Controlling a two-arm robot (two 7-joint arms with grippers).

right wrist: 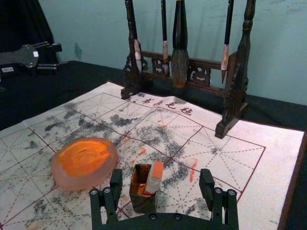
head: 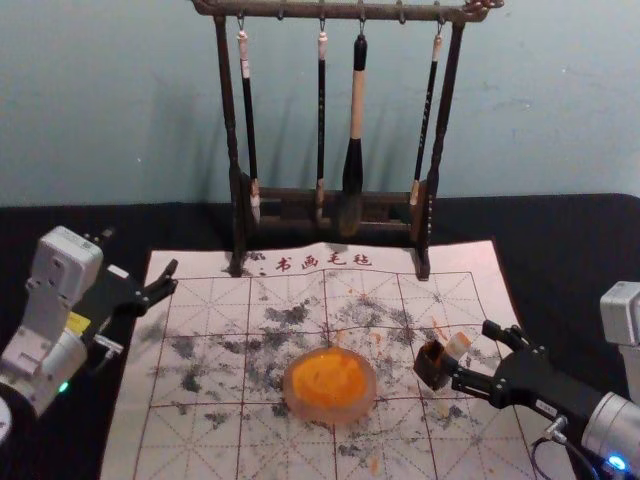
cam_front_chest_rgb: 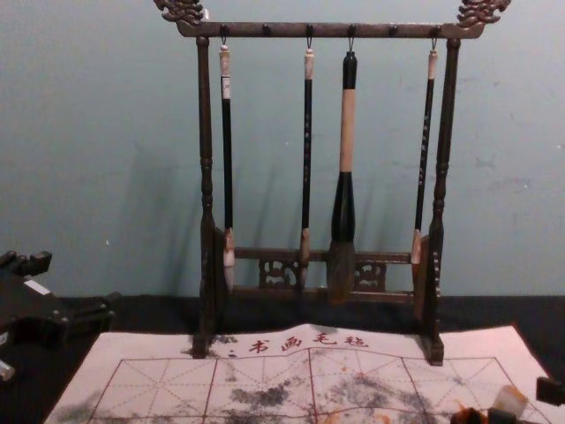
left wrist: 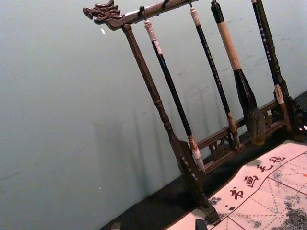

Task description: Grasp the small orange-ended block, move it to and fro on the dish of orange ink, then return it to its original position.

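My right gripper (head: 472, 354) stands open at the dark square holder (head: 433, 366), where the small pale block (head: 457, 346) leans. Seen in the right wrist view, the block (right wrist: 155, 175) is tilted in the holder (right wrist: 142, 203), its orange end up, between the spread fingers of my right gripper (right wrist: 160, 176) and touching neither. The round dish of orange ink (head: 330, 384) lies to the holder's left. Over the mat's left edge my left gripper (head: 140, 262) is parked open; its tips show low in the left wrist view (left wrist: 158, 225).
A white gridded felt mat (head: 215, 440) with ink smudges covers the middle of the black table. Behind the dish, a dark wooden rack (head: 440, 130) with several hanging brushes stands at the mat's back edge, before the wall.
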